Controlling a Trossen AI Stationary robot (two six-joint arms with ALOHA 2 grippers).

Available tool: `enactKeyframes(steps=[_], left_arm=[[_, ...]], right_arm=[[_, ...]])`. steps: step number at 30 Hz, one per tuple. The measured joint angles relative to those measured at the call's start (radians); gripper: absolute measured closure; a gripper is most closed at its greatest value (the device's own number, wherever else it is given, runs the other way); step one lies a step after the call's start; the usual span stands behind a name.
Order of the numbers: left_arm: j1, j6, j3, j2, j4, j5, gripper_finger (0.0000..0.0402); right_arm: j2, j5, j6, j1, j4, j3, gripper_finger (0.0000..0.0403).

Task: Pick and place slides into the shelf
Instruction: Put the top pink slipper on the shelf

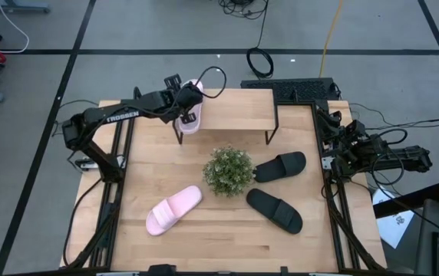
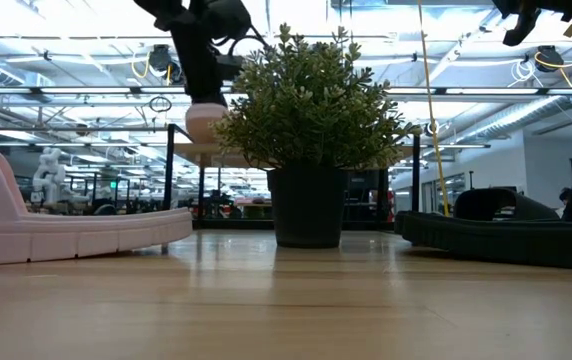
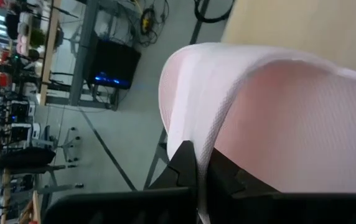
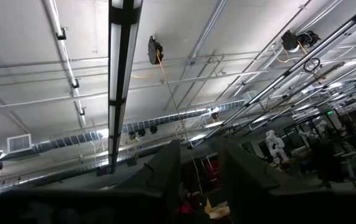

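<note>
Gripping: your left gripper (image 1: 186, 98) is clamped on one pink slide (image 1: 191, 115), the two dark fingers (image 3: 187, 163) pinching its edge with the pale material wedged between them.
Held slide, position: it hangs at the left end of the shelf (image 1: 235, 109), over the table's far left area, partly overlapping the board's left edge in the high view. You cannot tell whether it touches the board.
Held slide, look: pale pink, soft finely textured surface, wide strap; in the left wrist view it curves over the fingers.
Second pink slide (image 1: 173, 209): lies flat on the table (image 1: 227, 238) near the front left, angled, just beside the plant (image 1: 228, 170) on its near left side.
Black slides: one (image 1: 280, 166) lies to the right of the plant, close to it; the other (image 1: 275, 209) lies in front of that one, angled toward the front right. Both are matte black with a wide strap, and stay apart from each other.
Shelf: light wooden board on thin black legs, at the far middle of the table.
Right gripper (image 1: 335, 157): parked off the table's right edge, raised and pointing up at the ceiling; the fingers (image 4: 165, 168) stand partly apart with nothing between them.
</note>
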Motion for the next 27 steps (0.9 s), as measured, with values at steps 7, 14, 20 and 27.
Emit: enactKeyframes(steps=[7, 14, 20, 27], left_arm=[[0.000, 0.001, -0.037, 0.000, 0.017, -0.001, 0.0401], [0.003, 0.016, -0.038, 0.000, 0.027, 0.000, 0.0401], [0.005, 0.027, -0.038, 0.000, 0.030, 0.010, 0.0401], [0.006, 0.028, -0.038, 0.000, 0.030, 0.053, 0.0376]], right_arm=[[0.000, 0.000, 0.000, 0.000, 0.000, 0.000, 0.0303], [0.000, 0.000, 0.000, 0.000, 0.000, 0.000, 0.0303], [0.000, 0.000, 0.000, 0.000, 0.000, 0.000, 0.0303], [0.000, 0.000, 0.000, 0.000, 0.000, 0.000, 0.0303]])
